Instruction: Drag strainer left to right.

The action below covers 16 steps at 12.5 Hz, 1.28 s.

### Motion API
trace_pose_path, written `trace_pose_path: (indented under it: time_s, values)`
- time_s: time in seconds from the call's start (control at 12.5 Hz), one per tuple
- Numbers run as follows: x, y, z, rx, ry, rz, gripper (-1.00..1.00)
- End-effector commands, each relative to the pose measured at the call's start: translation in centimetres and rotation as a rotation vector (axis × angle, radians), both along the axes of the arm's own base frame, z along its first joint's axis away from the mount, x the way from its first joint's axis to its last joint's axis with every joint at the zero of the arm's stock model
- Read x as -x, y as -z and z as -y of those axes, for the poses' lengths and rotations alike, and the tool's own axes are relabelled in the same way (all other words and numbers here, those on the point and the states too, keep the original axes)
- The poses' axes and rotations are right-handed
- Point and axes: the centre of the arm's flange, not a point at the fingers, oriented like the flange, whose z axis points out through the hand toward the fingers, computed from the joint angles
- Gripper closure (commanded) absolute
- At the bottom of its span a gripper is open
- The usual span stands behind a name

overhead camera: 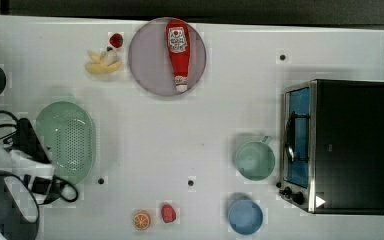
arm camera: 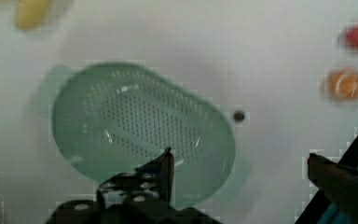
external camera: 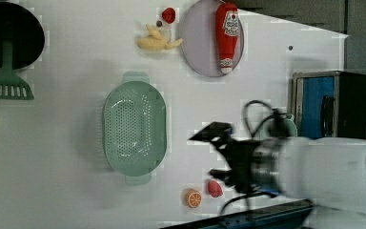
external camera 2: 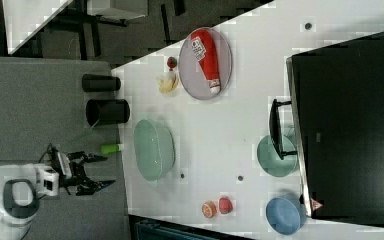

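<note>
White rounded arm (external camera: 333, 167) segments, a dark oval panel on one link in the right view. Black wrist section behind the gripper (external camera: 209, 152), with a silver-grey ring at the joint. Black cable (external camera: 255, 114) loops off the wrist. Two black pointed fingers (arm camera: 161, 170); pale screw heads on the finger mount.
</note>
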Motion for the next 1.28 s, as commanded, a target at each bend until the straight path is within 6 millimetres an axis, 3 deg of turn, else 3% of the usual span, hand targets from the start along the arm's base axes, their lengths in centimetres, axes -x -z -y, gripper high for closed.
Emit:
trace_pose_path:
  time_s: [0.08,0.32,0.56,0.96,1.28]
  values:
    - [-2.0,3.0,-0.1,0.000,0.325,0.021,-1.00]
    - [-3.2,9.7,-1.0,0.023,0.366,0.007,-1.00]
    - [-4.3,15.2,-1.6,-0.017,0.396,0.001,-1.00]
    - [-4.9,22.3,-1.1,-0.032,0.433,-0.019,-1.00]
    - [-5.6,25.9,0.5,-0.016,0.456,0.001,-1.00]
